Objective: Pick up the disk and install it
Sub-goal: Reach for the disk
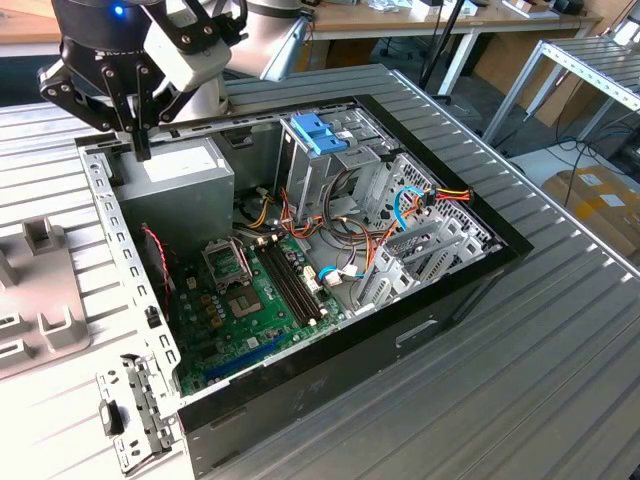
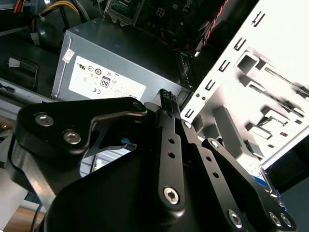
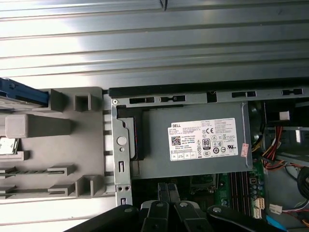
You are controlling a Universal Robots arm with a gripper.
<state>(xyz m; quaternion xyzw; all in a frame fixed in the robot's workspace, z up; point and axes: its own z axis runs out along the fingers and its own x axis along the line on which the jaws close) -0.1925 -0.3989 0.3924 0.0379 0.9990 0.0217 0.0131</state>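
Your hand (image 1: 141, 148) is hanging with its two black fingers pressed together and nothing between them, so it is closed and empty. In the exterior view it is hovering just above the grey power supply (image 1: 185, 175), at a corner of the open computer case (image 1: 400, 330). It is close to the perforated metal rim (image 1: 110, 230) on the exterior view's left.

The disk (image 3: 24, 94) is lying outside the case. In the first wrist view its blue frame is resting on the grey fixture tray (image 3: 63, 159), which is sitting on the ribbed metal desk (image 1: 560, 330) right beside the case. The disk is running off the picture's edge, so you are seeing only part of it. The disk and the hand are well apart, with the case rim between them.

Further inside the case, a tall metal drive cage (image 1: 300, 170) is carrying a blue latch piece (image 1: 318, 132). Loose cables (image 1: 370, 240) are trailing beside it, above the green motherboard (image 1: 240, 310).

Here is what you are risking, as a judgement:
- **Closed fingers:** If they reach the disk shut, they would likely be shoving it across the tray rather than gripping it.
- **Low fingertips:** They are sitting near the rim and the power supply, so a sideways move at this height could be catching metal.
- **Blue latch:** It is sharing the disk's colour and could be drawing the hand to the wrong part.
- **Cables:** Those near the cage could be snagging anything carried past them.
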